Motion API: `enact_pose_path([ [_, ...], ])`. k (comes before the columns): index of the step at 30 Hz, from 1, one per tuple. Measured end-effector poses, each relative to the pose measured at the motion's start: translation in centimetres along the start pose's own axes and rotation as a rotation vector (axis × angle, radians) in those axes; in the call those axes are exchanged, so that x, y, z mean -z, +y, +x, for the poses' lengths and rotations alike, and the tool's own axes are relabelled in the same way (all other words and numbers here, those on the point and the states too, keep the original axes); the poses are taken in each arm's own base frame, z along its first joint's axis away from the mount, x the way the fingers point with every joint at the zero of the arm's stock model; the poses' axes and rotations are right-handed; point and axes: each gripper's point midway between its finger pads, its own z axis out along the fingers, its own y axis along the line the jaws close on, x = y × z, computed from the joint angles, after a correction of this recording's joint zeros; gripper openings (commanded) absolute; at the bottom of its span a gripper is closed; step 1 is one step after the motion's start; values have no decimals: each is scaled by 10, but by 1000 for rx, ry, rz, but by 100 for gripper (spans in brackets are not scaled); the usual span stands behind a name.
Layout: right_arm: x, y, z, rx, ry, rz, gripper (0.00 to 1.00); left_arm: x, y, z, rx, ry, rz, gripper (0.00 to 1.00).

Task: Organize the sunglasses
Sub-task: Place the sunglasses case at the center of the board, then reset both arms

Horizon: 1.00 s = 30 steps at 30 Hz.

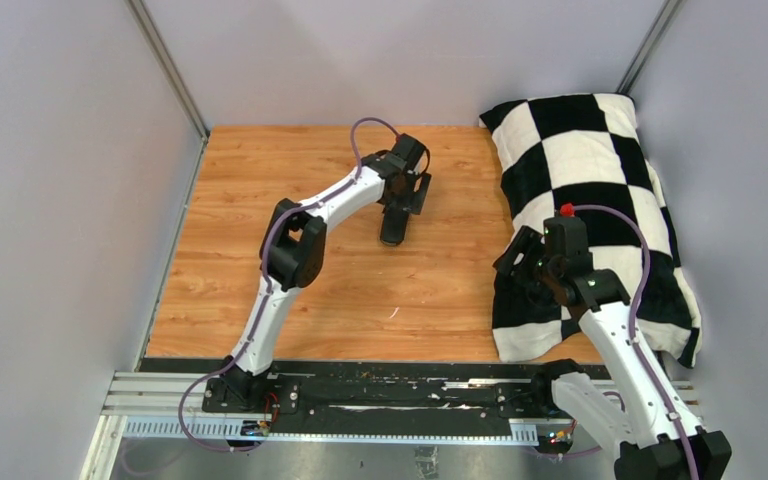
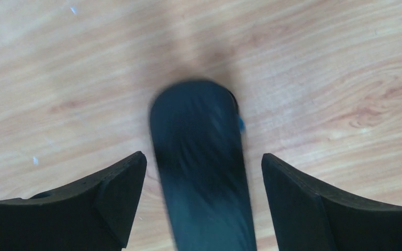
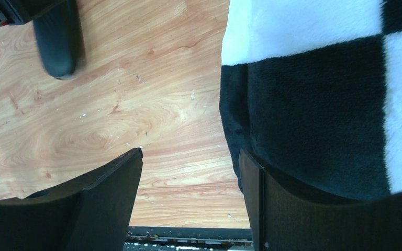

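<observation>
The sunglasses are not in view in any frame. A closed black oval case [image 1: 394,228] lies on the wooden table [image 1: 260,200]. My left gripper [image 1: 406,198] hangs right over its far end. In the left wrist view the case [image 2: 201,172] runs blurred between my fingers, with a strip of bare wood on each side, so the left gripper [image 2: 204,156] is open around it. A small blue bit [image 2: 240,124] peeks out at the case's edge. My right gripper [image 1: 518,262] is open and empty at the table's right side.
A black-and-white checkered blanket [image 1: 600,180] covers the right of the table. My right gripper [image 3: 191,151] straddles its left edge, one finger [image 3: 303,209] high above the black fabric [image 3: 314,120]. A black rail [image 1: 380,400] runs along the near edge. Grey walls enclose the table.
</observation>
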Motion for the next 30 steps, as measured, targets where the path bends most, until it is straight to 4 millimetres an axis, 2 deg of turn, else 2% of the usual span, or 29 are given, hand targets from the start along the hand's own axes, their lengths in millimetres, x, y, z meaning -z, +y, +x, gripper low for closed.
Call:
enact_pose_path([
  [3, 2, -1, 0, 16, -2, -2, 75, 3, -4, 6, -6, 26, 12, 95],
  [5, 2, -2, 0, 35, -3, 3, 76, 14, -7, 3, -6, 16, 26, 95],
  [7, 2, -4, -1, 61, 0, 12, 76, 37, -8, -4, -4, -7, 45, 95],
  [11, 6, -3, -20, 138, -32, 42, 77, 112, 0, -21, 15, -108, 77, 95],
  [14, 16, 4, -43, 193, -95, 51, 77, 185, 12, -29, 43, -242, 107, 95],
  [16, 24, 8, -58, 222, -139, 50, 77, 223, 21, -26, 60, -329, 127, 95],
  [18, 31, 12, -69, 248, -176, 51, 77, 254, 30, -6, 68, -390, 151, 95],
  [21, 36, 13, -77, 274, -203, 56, 77, 270, 38, 30, 77, -414, 178, 95],
  [23, 36, 11, -79, 285, -211, 67, 77, 271, 45, 59, 92, -397, 181, 95],
  [26, 39, 10, -82, 293, -228, 72, 77, 269, 54, 90, 121, -378, 167, 95],
  [30, 45, 9, -86, 295, -276, 68, 77, 273, 69, 111, 167, -387, 120, 95],
])
